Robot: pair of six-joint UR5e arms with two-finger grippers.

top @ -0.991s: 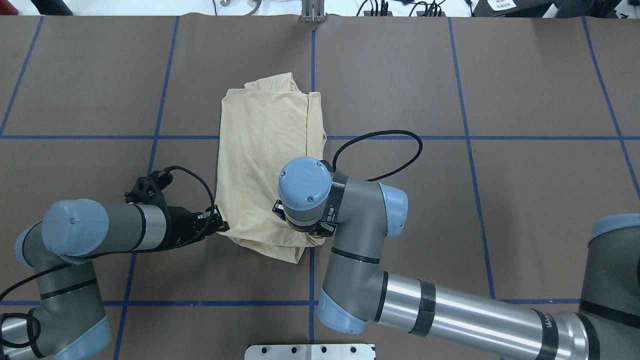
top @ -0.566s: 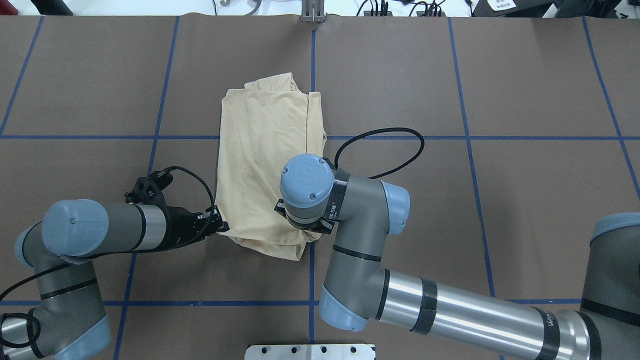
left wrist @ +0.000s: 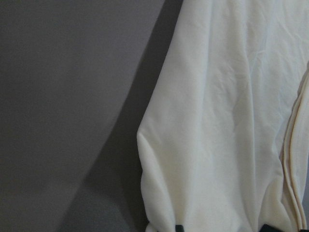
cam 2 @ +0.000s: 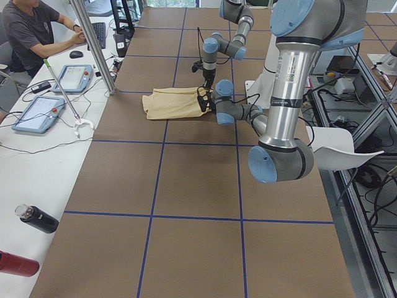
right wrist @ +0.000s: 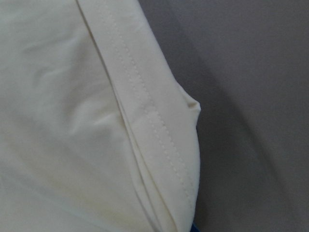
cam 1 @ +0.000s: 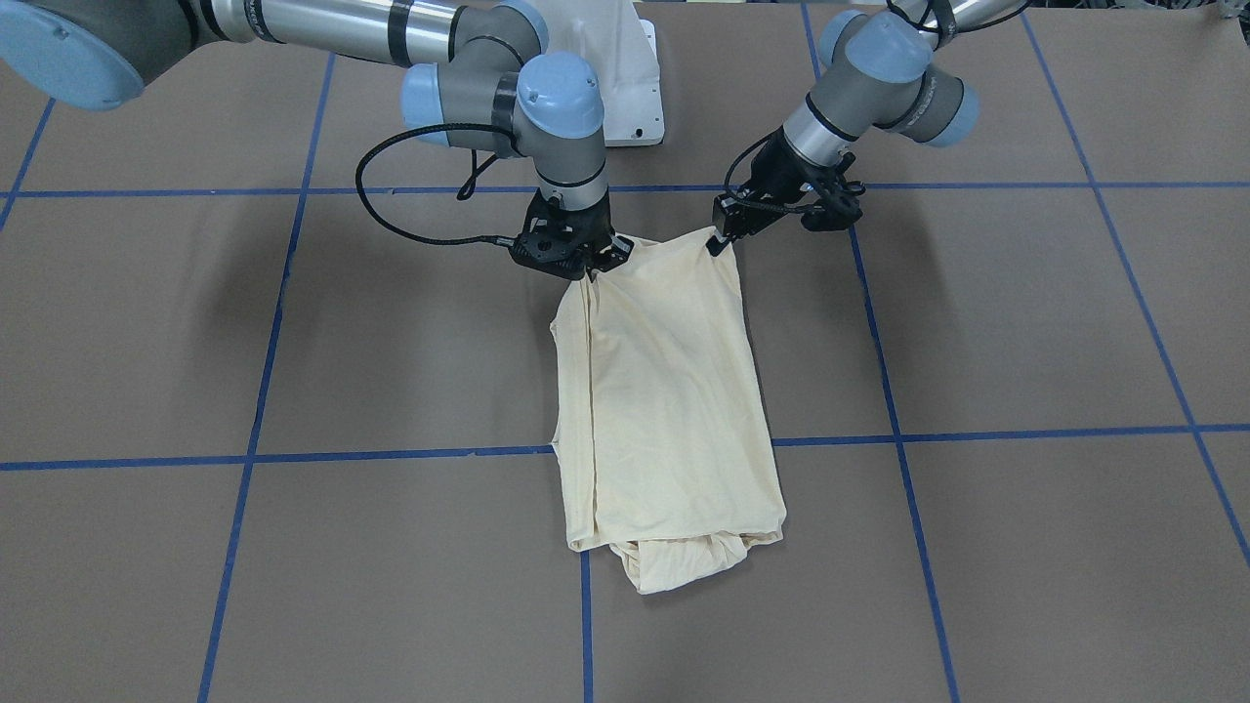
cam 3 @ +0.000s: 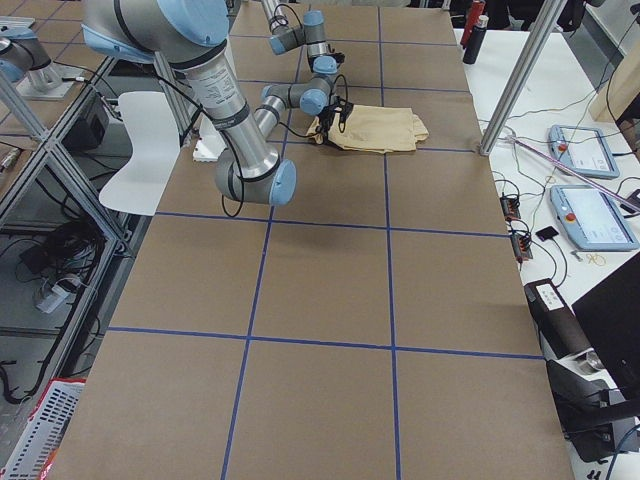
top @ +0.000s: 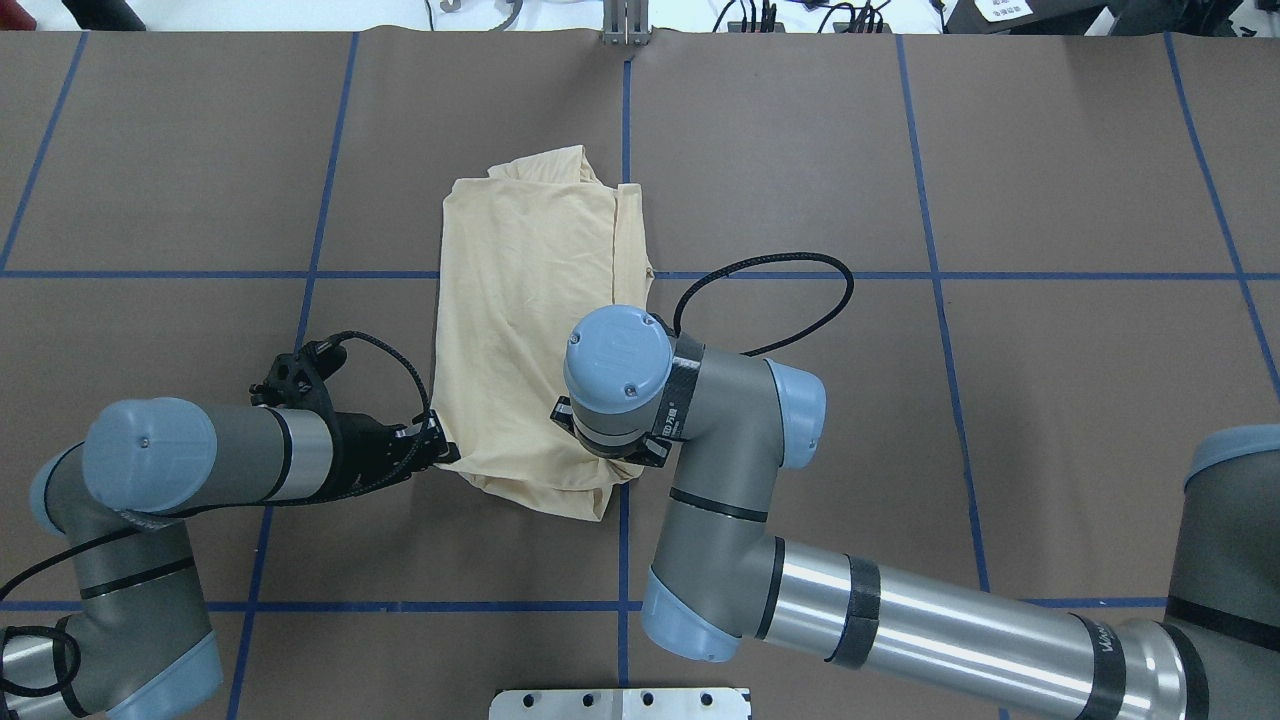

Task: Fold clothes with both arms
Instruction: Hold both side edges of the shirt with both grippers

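Observation:
The clothes are one pale cream-yellow shirt point(top: 520, 290), folded into a long strip on the brown table point(top: 1050, 400), with sleeves bunched at its far end point(cam 1: 674, 566). My left gripper point(top: 440, 452) is shut on the near left corner of the shirt point(cam 1: 664, 391) and holds it a little off the table. My right gripper point(cam 1: 586, 266) is shut on the near right corner, below its wrist, and the overhead view hides it. Cream fabric point(left wrist: 227, 121) fills the left wrist view, and a stitched hem point(right wrist: 145, 121) runs down the right wrist view.
Blue tape lines point(top: 940, 300) grid the table. The white pedestal base point(cam 1: 615, 59) stands at the robot's side. A person point(cam 2: 31, 31) sits at a side bench with tablets point(cam 2: 37, 112). Bottles point(cam 2: 37, 218) and a metal pole point(cam 2: 93, 43) stand along that edge.
The right arm has closed its gripper on the shirt and risen slightly. The left arm has hardly moved.

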